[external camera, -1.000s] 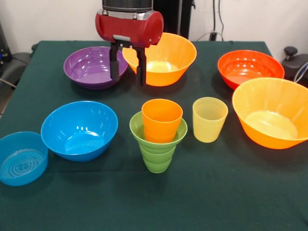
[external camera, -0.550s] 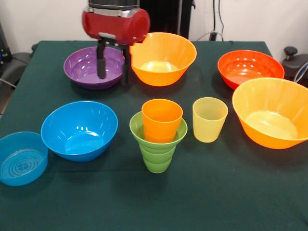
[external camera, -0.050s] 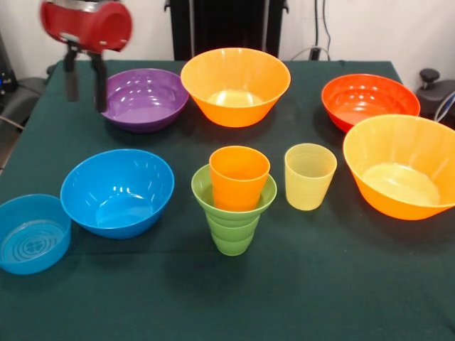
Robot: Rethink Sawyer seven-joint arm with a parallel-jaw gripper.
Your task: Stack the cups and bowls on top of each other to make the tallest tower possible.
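Observation:
The tower stands at the table's centre: a green ribbed cup (external camera, -0.050s: 233, 220) with an orange cup (external camera, -0.050s: 239, 176) nested in its mouth. Just right of it is a pale yellow cup (external camera, -0.050s: 309, 175) on its own. Loose bowls ring them: purple (external camera, -0.050s: 145, 98), big orange (external camera, -0.050s: 235, 85) at the back, red-orange (external camera, -0.050s: 369, 101), another big orange (external camera, -0.050s: 402, 165) at right, medium blue (external camera, -0.050s: 118, 190), small translucent blue (external camera, -0.050s: 31, 233). My gripper (external camera, -0.050s: 85, 96) hangs at the upper left, just left of the purple bowl, open and empty.
The dark green cloth (external camera, -0.050s: 306, 284) covers the table. A black knob (external camera, -0.050s: 429, 75) sits past the table's right edge. The table's left edge lies just under the gripper.
The gripper has swung steadily leftward, from in front of the back orange bowl, past the purple bowl, to the table's left edge. It stayed open and empty. Cups and bowls are unmoved.

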